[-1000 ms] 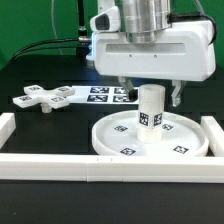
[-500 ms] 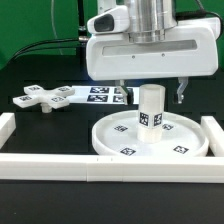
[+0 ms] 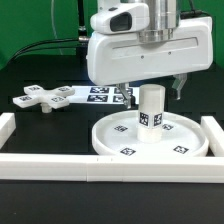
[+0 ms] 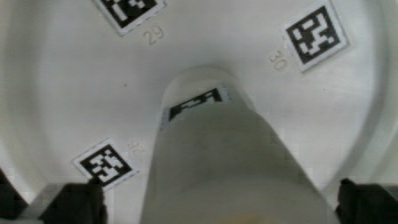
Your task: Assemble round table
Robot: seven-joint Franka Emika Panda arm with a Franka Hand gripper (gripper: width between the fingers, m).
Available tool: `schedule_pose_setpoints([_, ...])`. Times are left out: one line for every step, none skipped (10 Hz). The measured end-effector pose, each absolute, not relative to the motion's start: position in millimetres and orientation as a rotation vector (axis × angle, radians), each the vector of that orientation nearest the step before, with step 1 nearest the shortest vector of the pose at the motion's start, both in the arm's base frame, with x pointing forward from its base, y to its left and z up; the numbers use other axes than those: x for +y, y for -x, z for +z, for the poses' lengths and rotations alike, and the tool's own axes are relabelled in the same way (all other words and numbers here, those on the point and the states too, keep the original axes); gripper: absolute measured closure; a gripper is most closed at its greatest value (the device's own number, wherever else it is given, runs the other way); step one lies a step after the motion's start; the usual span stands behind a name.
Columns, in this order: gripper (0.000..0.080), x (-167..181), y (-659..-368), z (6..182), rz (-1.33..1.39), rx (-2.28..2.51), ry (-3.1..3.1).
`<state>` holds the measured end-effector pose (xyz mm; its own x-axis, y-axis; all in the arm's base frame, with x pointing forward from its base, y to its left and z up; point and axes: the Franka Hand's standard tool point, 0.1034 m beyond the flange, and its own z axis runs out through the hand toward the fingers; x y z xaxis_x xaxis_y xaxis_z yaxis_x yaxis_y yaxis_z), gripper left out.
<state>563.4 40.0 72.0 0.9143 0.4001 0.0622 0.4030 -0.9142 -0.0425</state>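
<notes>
The white rimmed disc (image 3: pixel 118 142) lies flat on the black table. The short cylinder leg (image 3: pixel 151 112) stands upright on its central hub. My gripper (image 3: pixel 152 92) hangs just over the top of the leg, open, with one finger on each side and neither touching it. In the wrist view the leg (image 4: pixel 222 140) runs between my two dark fingertips (image 4: pixel 79 205), with the tagged disc (image 4: pixel 71 90) beneath; my gripper (image 4: pixel 222 206) holds nothing. The cross-shaped foot (image 3: pixel 40 98) lies apart on the table at the exterior view's left.
The marker board (image 3: pixel 100 94) lies behind the disc, partly under my hand. Long white border rails run along the front (image 3: pixel 110 170), the left (image 3: pixel 7 125) and the right (image 3: pixel 212 132) of the work area, close round the disc.
My fingers have stayed open at the leg's sides. The hand has turned about its upright axis, staying nearly in place. The leg stays upright on the disc.
</notes>
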Motion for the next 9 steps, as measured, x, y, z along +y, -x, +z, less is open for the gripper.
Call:
schedule_pose_setpoints([0.0151, 40.5, -564.5, 73.0, -0.081, -0.785, 2.994])
schedule_pose_setpoints([0.0151, 40.7, -564.9, 73.3, -0.087, -0.847, 2.98])
schedule_pose_setpoints([0.0151, 39.0, -564.4, 72.8, -0.088, -0.865, 2.977])
schedule_pose_setpoints([0.0151, 37.2, -564.3, 72.4, -0.087, -1.001, 2.942])
schedule_pose_setpoints([0.0151, 36.5, -564.3, 72.3, -0.088, -1.095, 2.91])
schedule_pose_setpoints([0.0151, 36.1, -564.3, 72.2, -0.089, -1.19, 2.876])
schedule_pose_setpoints([0.0151, 36.1, -564.3, 72.3, -0.081, -1.323, 2.834])
schedule_pose_setpoints([0.0151, 36.2, -564.3, 72.3, -0.072, -1.484, 2.771])
schedule_pose_setpoints([0.0151, 37.0, -565.2, 72.8, -0.069, -1.603, 2.721])
